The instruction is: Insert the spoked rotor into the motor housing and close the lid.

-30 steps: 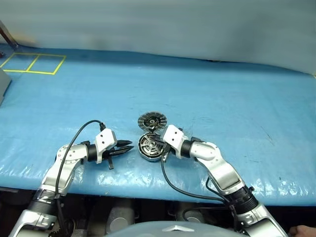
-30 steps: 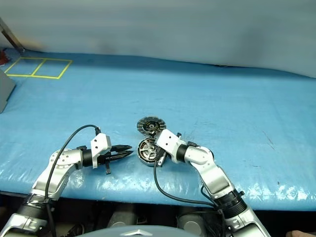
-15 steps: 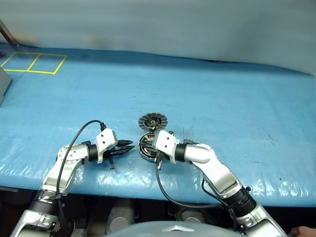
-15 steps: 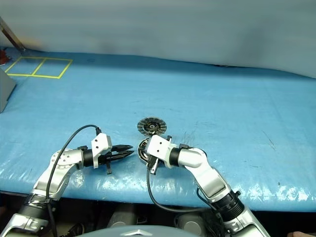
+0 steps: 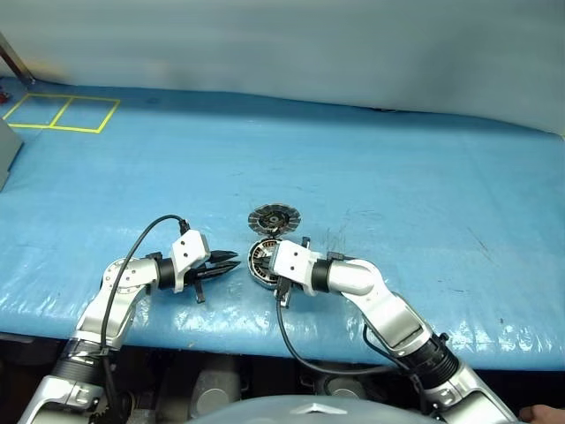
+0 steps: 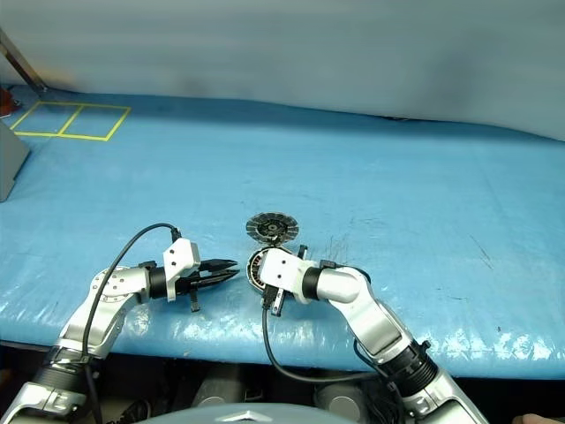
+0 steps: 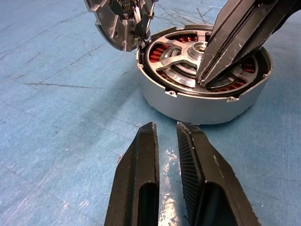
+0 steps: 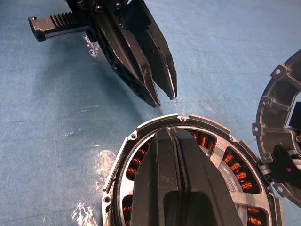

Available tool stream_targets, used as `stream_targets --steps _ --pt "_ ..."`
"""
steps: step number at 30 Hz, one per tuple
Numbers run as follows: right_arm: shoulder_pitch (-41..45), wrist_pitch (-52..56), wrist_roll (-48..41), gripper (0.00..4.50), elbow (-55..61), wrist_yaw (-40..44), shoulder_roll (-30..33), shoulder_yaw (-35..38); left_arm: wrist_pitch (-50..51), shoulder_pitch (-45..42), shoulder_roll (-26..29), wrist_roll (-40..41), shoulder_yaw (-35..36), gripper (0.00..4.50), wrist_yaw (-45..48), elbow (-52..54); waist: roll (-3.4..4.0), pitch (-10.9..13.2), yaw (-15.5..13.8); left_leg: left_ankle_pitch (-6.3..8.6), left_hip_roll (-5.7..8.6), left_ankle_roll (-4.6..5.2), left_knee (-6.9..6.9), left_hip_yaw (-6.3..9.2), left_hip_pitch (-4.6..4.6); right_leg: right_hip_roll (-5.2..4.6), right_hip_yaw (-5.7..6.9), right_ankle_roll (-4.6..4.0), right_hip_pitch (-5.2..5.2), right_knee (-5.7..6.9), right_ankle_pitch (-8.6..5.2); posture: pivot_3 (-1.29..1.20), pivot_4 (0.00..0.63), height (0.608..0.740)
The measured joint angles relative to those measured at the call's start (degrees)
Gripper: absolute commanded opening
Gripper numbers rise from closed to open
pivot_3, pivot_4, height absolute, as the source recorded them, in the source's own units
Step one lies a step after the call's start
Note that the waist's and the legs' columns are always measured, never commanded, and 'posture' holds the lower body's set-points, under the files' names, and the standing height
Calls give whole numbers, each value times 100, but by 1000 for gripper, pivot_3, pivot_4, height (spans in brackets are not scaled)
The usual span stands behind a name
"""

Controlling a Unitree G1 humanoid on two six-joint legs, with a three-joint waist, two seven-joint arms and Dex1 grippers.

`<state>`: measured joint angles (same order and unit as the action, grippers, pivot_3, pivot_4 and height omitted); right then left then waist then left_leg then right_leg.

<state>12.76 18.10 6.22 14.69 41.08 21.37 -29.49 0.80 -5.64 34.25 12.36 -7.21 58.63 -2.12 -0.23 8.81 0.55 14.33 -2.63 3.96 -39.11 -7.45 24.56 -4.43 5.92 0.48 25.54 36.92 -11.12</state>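
Observation:
The motor housing (image 7: 188, 106) sits on the blue table near its front edge, copper windings showing. The spoked rotor (image 7: 176, 59) lies inside it, silver spokes around the hub. My right gripper (image 7: 202, 83) is shut, with nothing between its fingers, and its tips rest on the rotor near the rim (image 8: 172, 130). The lid (image 5: 273, 218) lies just beyond the housing, its edge against the housing's rim (image 7: 117, 23). My left gripper (image 5: 235, 259) hovers a short way left of the housing, pointing at it, its fingers (image 7: 141, 169) a narrow gap apart and empty.
Blue sheeting (image 5: 397, 177) covers the whole table. Yellow tape squares (image 5: 62, 113) mark the far left corner, and a grey object (image 5: 4, 150) pokes in at the left edge. The housing stands close to the table's front edge (image 5: 221, 331).
My right gripper has shifted left and a little nearer over the housing, rolling at the wrist. The left arm, housing and lid have stayed put.

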Motion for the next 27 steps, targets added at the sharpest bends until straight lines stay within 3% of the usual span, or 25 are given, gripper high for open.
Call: stream_targets --steps 6,15,22,27 --pt "-101 6 -257 12 -3 -12 -139 184 0 3 0 1 0 739 1 0 0 0 0 -5 0 6 0 -1 8 1 -1 1 -5 2 1 0 150 740" --pt "-356 17 -1111 12 184 -29 -199 1140 -22 3 -42 19 26 739 -58 0 0 0 -6 -8 1 13 0 -2 12 3 -2 2 -10 1 2 0 150 740" --pt "-612 122 -1123 12 70 -298 183 1744 -130 105 -117 158 171 739 -116 -1 0 0 12 -8 0 12 0 -4 10 5 -6 2 -9 4 2 0 150 740" --pt "-149 -167 -984 12 -764 -592 156 1946 -266 275 -174 188 262 739 -121 -21 0 1 22 -8 -1 14 1 -6 8 8 -6 2 -8 7 2 0 150 740"
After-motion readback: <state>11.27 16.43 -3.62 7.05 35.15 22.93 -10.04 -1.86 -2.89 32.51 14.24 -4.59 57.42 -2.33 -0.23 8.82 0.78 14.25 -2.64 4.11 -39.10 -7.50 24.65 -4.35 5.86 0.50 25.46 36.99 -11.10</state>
